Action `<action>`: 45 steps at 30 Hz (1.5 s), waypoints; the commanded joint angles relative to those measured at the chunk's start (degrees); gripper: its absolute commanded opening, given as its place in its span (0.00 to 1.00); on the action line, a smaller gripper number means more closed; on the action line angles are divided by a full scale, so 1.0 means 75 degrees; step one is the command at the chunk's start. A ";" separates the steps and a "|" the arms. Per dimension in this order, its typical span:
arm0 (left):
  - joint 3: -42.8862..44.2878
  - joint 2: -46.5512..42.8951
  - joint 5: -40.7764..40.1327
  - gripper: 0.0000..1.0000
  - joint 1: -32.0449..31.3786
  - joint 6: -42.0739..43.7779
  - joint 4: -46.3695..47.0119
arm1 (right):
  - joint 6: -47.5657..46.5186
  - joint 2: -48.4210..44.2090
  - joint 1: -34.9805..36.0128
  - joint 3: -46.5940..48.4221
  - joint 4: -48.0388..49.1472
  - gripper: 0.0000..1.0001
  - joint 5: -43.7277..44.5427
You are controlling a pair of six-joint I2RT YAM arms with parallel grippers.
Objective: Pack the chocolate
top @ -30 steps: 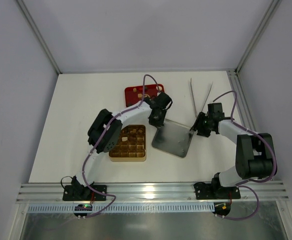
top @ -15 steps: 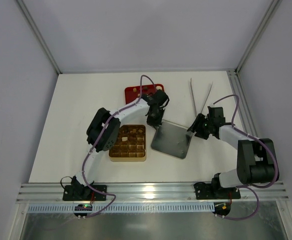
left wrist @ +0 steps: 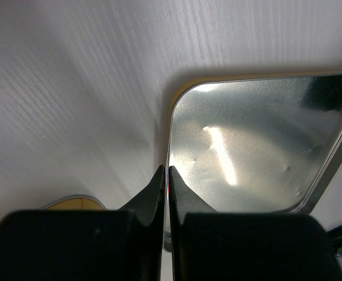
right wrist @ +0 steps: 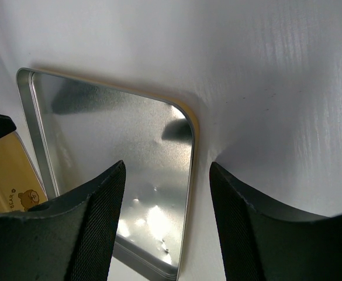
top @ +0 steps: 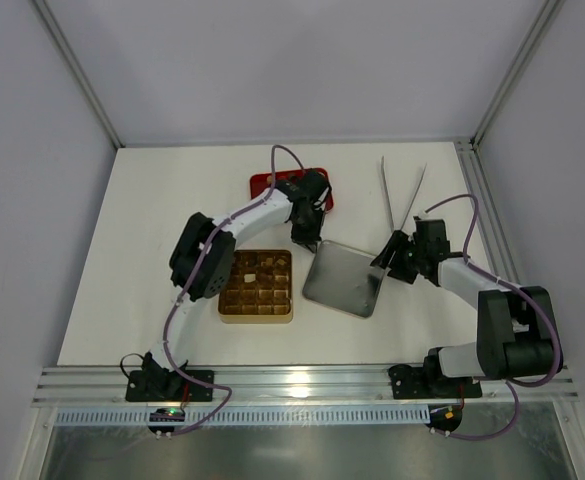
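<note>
Top external view, findings: the chocolate (top: 268,266) sits as a few brown pieces and one cream piece in the upper compartments of the gold box (top: 257,312), left of centre in the frame. The other compartments look unfilled. The pieces are too small to count with confidence.

A red tray (top: 263,184) lies above the box. The left arm covers most of it, so I cannot tell whether any pieces lie on it.

A silver lid (top: 344,282) rests flat just right of the box, inner side up.

The left gripper (top: 306,240) points down at the lid's upper left corner. In the left wrist view its fingers (left wrist: 159,187) are pressed together with their tips at the lid's rim; whether they pinch the rim cannot be told.

The right gripper (top: 387,258) is at the lid's right edge. In the right wrist view its fingers (right wrist: 100,199) stand spread, with the lid's edge between them.

Metal tongs (top: 388,192) lie on the table (top: 152,250) at upper right, with their lower end right at the right gripper.
</note>
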 commanded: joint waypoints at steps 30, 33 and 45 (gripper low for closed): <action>-0.0090 0.0385 -0.0792 0.39 -0.0221 0.1493 0.1308 | -0.0011 0.0646 0.0110 0.0411 -0.0461 0.61 0.0436; -0.0231 0.0385 -0.0780 0.31 -0.0232 0.1551 0.1451 | -0.0011 0.0693 0.0098 0.0435 -0.0438 0.61 0.0424; -0.0255 0.0514 -0.0569 0.03 -0.0185 0.1599 0.1850 | -0.0035 0.0821 0.0110 0.0505 -0.0414 0.61 0.0413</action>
